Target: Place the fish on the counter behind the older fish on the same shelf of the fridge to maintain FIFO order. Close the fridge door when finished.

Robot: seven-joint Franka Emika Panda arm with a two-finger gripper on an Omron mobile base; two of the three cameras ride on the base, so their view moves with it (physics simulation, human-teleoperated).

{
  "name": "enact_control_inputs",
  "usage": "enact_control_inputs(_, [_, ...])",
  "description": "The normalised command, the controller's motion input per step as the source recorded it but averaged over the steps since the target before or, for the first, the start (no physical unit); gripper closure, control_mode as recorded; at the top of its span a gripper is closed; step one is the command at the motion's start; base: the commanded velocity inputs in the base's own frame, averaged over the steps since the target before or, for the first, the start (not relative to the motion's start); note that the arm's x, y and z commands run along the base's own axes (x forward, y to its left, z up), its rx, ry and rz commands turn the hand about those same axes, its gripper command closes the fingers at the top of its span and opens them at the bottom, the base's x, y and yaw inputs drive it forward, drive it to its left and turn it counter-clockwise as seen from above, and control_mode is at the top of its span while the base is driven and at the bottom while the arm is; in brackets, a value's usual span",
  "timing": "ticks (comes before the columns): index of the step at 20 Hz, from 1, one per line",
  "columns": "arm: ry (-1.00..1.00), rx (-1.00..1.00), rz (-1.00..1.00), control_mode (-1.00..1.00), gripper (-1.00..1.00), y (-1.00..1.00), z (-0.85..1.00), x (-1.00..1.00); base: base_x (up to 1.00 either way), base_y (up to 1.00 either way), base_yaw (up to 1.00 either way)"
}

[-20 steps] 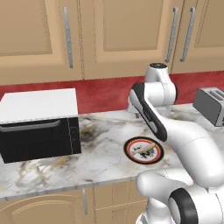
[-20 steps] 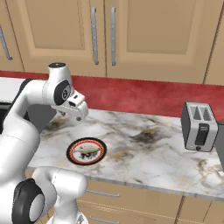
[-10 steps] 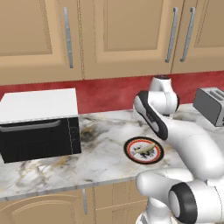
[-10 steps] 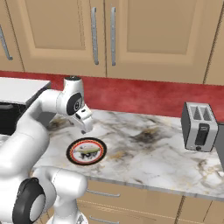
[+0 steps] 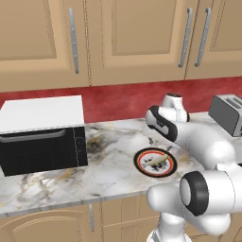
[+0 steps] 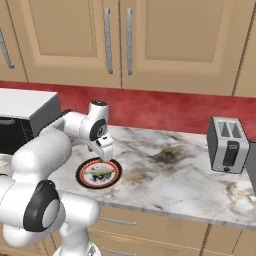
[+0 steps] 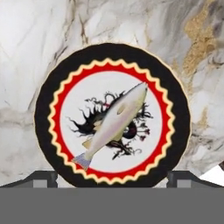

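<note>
The fish (image 7: 114,121), slender and olive-tan, lies diagonally on a round plate (image 7: 43,118) with a black rim and a red scalloped ring. The plate (image 5: 137,163) (image 6: 80,175) rests on the marble counter (image 5: 108,165) (image 6: 170,180). My gripper (image 5: 159,144) (image 6: 104,156) (image 7: 111,178) hangs just above the plate's back edge, pointing down, open, with nothing between its fingers. In the base views the fish (image 5: 156,162) (image 6: 100,172) lies free under it. The fridge, its shelf and the older fish are out of view.
A black microwave with a white top (image 5: 40,137) (image 6: 22,120) stands at the counter's left. A grey toaster (image 5: 227,113) (image 6: 227,145) stands at the right. Wooden wall cabinets (image 5: 127,38) hang above a red backsplash (image 6: 165,107).
The arm has swung down and forward, bringing the gripper from well above the counter to just over the plate. The gripper stays open. Fish and plate have not moved.
</note>
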Motion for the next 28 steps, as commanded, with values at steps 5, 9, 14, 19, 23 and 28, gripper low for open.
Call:
enact_control_inputs(5, [0.09,0.01,-0.04,-1.0,-1.0,0.0,-0.4,0.24,0.0,0.0,0.0])
enact_control_inputs(9, [0.0,0.0,0.0,-1.0,-1.0,0.0,-0.33,0.01,0.0,0.0,0.0])
enact_control_inputs(14, [0.0,0.0,-0.01,-1.0,-1.0,0.0,-0.3,0.0,0.0,0.0,0.0])
enact_control_inputs(19, [0.0,0.02,-0.14,-1.0,-1.0,0.0,-0.08,0.0,0.0,0.0,0.0])
enact_control_inputs(23, [0.0,0.0,-0.18,-1.0,-1.0,0.0,-0.09,0.0,0.0,0.0,0.0])
enact_control_inputs(28, [0.0,0.01,-0.16,-1.0,-1.0,0.0,-0.03,0.0,0.0,0.0,0.0])
